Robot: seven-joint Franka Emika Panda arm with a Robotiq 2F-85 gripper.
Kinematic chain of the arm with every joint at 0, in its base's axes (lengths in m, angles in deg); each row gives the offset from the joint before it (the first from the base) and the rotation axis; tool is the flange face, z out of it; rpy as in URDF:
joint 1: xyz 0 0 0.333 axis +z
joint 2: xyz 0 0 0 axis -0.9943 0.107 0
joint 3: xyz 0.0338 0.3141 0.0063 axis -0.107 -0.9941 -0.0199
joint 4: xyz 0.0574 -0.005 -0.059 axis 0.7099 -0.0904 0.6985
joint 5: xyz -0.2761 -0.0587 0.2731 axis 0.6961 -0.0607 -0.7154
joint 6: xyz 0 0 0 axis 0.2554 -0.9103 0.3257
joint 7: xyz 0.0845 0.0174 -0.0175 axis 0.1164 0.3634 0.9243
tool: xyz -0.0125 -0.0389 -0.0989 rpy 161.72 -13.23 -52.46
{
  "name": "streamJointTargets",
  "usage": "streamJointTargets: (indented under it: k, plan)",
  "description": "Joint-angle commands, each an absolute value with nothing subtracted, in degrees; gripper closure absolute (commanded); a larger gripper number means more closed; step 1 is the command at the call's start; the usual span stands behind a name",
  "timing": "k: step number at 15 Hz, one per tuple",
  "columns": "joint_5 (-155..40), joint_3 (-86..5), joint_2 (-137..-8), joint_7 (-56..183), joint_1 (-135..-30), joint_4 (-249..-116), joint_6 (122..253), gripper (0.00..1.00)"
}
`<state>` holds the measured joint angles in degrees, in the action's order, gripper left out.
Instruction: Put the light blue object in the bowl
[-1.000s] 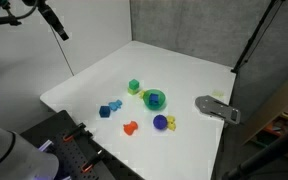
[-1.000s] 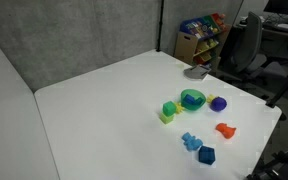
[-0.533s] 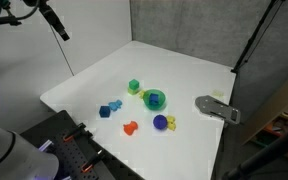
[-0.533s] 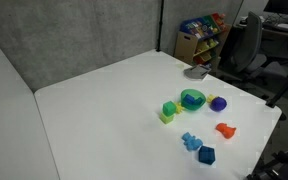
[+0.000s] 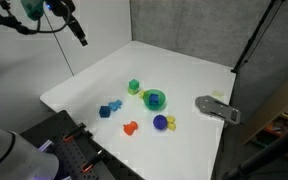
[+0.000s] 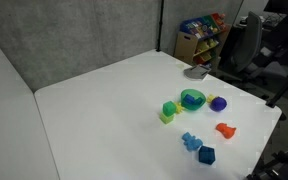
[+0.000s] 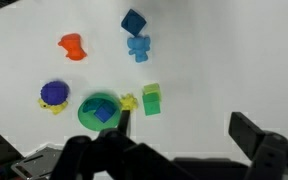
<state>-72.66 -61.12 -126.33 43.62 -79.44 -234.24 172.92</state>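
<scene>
The light blue toy figure point(image 7: 138, 46) lies on the white table next to a darker blue cube point(image 7: 134, 22). It also shows in both exterior views point(image 5: 115, 104) point(image 6: 191, 141). The green bowl point(image 7: 99, 110) with a bluish inside stands a short way off point(image 5: 155, 99) point(image 6: 192, 99). My gripper point(image 7: 184, 132) is open and empty, high above the table, with bare table between its fingers point(image 7: 249, 133). In an exterior view the gripper point(image 5: 80, 33) hangs high at the far left, well away from the toys.
Around the bowl lie a green cube point(image 7: 151, 98), a small yellow piece point(image 7: 129, 102), a purple ball point(image 7: 53, 93) and an orange piece point(image 7: 72, 46). A grey object point(image 5: 217, 108) lies near the table's edge. A grey partition wall stands behind the table.
In an exterior view the arm and gripper have shifted to the right, towards the table. The toys and bowl have not moved.
</scene>
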Motion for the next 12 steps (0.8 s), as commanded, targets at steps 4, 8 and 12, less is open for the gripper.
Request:
streamJointTargets:
  k: [4, 8, 12]
  plan:
    - [-74.33, -56.68, -110.60, 50.01, -77.38, -230.37, 178.19, 0.00]
    - [-71.86, -57.13, -102.32, 49.12, -77.44, -230.64, 181.09, 0.00]
    - [-67.44, -57.90, -94.32, 46.14, -77.26, -231.28, 187.07, 0.00]
